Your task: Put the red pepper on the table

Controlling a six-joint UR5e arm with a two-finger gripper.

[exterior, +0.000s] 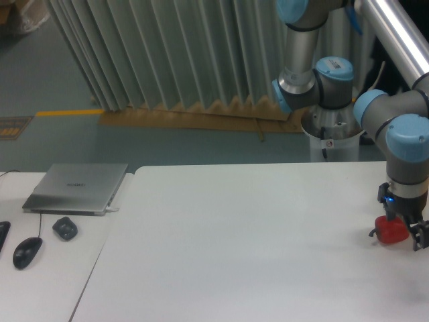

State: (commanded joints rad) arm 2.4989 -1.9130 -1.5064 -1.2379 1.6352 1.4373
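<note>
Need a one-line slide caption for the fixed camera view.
UR5e gripper is open above the red pepper at the white table's right side; closed laptop and mouse sit on the side desk.

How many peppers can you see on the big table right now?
1: the red pepper, near the right edge of the table, under the gripper. The arm could hide something behind it.

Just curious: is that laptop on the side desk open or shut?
Shut. The laptop lies flat with its lid down; no screen or keyboard shows.
</note>
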